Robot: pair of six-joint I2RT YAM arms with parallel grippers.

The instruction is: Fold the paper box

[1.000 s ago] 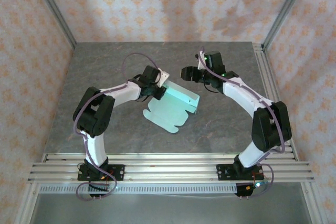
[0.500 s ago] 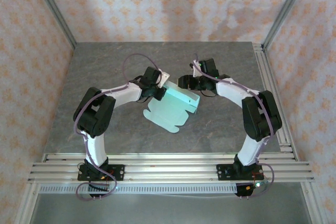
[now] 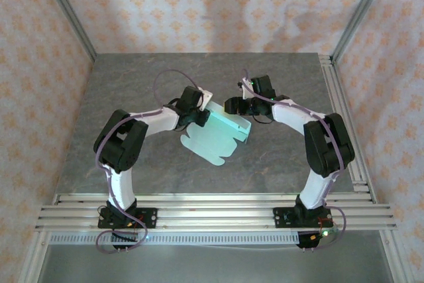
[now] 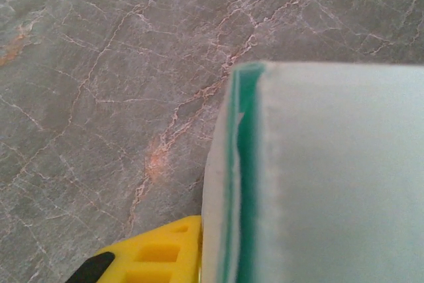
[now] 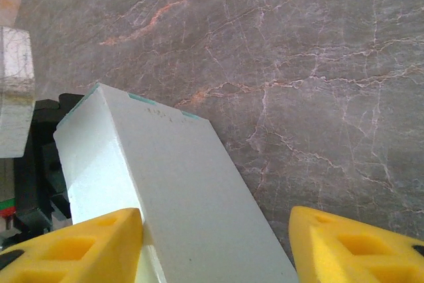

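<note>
On the grey worktop (image 3: pixel 132 84), the left hand (image 3: pixel 200 116) pinches the raised left end of the box (image 3: pixel 222 134), one yellow finger (image 4: pixel 149 256) pressed against its card wall. The box's flaps lie flat mid-worktop. The right hand (image 3: pixel 232 105) grips the box between its fingers (image 5: pixel 79 243).

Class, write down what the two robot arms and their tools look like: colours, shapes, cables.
Both the left arm and right arm have white shells, black joints and thin purple cables looping alongside. The left tool and right tool carry yellow moulded fingers with rectangular recesses.
</note>
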